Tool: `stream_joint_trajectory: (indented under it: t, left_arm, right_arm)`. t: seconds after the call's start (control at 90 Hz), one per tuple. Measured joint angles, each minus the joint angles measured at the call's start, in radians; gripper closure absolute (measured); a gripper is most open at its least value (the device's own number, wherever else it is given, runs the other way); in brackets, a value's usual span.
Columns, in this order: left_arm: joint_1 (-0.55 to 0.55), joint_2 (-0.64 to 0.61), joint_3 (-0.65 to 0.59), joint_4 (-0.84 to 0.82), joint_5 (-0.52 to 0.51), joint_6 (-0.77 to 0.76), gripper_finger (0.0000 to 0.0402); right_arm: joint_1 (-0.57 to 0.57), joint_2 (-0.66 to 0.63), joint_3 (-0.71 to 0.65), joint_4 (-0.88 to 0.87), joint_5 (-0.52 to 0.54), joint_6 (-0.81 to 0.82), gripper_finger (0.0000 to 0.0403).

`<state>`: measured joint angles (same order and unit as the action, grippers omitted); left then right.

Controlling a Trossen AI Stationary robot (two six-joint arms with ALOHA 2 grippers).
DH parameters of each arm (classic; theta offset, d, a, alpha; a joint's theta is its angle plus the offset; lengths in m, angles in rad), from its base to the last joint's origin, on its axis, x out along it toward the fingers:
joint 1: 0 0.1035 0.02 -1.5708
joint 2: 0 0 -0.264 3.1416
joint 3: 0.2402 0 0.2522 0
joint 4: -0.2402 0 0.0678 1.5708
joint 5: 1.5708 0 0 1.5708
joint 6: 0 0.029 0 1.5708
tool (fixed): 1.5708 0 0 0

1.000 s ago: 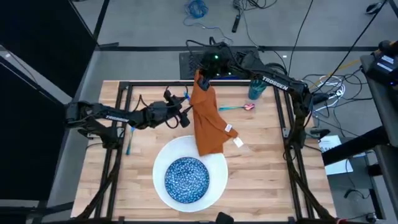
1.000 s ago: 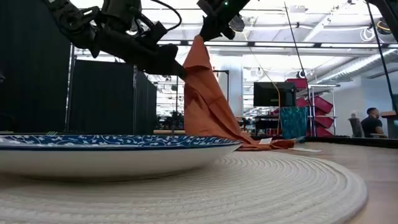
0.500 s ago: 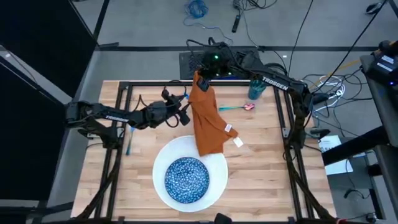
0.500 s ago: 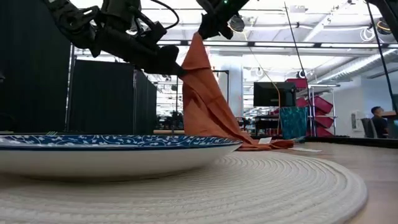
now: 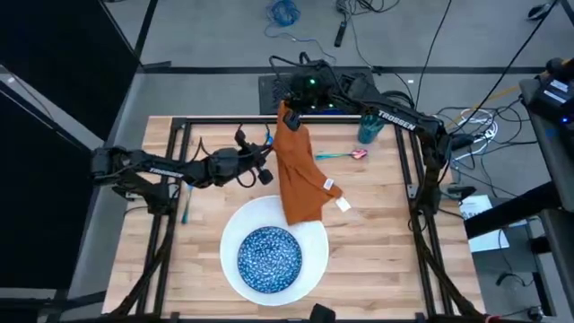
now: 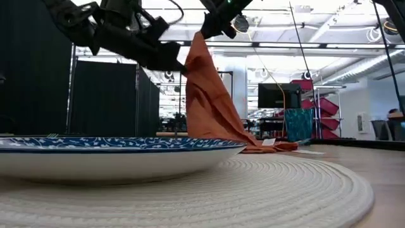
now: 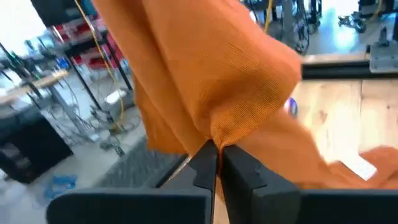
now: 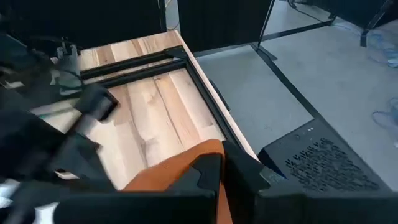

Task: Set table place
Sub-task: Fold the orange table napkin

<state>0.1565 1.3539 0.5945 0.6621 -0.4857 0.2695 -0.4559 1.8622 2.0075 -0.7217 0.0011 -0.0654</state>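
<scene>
- Light wooden table (image 5: 377, 233) carries a blue-patterned plate on a white round placemat, the placemat's edge under the hanging orange cloth napkin (image 5: 299, 175).
- Right gripper (image 5: 289, 109) fingers clamp its top corner; left gripper (image 5: 266, 164) fingers pinch its edge.
- Step: spreading the napkin; next, lowering it flat beside the plate.

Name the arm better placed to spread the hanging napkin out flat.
Left, probably. The left gripper is pinched on a free fold of the orange napkin and can draw it sideways, while the right gripper holds the top corner up.
</scene>
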Motion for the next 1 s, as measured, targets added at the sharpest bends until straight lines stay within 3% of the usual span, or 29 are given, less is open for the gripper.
stream_joint_trajectory:
  t: [0.267,0.5,0.711,0.867,1.0]
  left_arm:
    - [-0.027,-0.230,0.000,-0.235,-0.177,0.052,0.0401]
    - [-0.044,-0.409,0.000,-0.288,-0.202,0.055,0.0401]
    - [-0.049,-0.516,0.028,-0.330,-0.199,0.026,0.0401]
    - [-0.083,-0.543,0.164,-0.569,-0.176,-0.057,0.0401]
    - [-0.115,-0.547,0.287,-0.913,-0.058,-0.260,0.0401]
  right_arm:
    - [-0.024,-0.035,0.001,0.032,0.000,-0.105,0.0327]
    - [-0.028,-0.037,0.001,-0.085,0.001,-0.122,0.0248]
    - [-0.031,-0.035,-0.037,-0.130,-0.019,-0.087,0.0223]
    - [-0.041,-0.031,-0.162,-0.086,-0.100,-0.045,0.0227]
    - [-0.050,-0.030,-0.312,0.032,-0.172,0.044,0.0235]
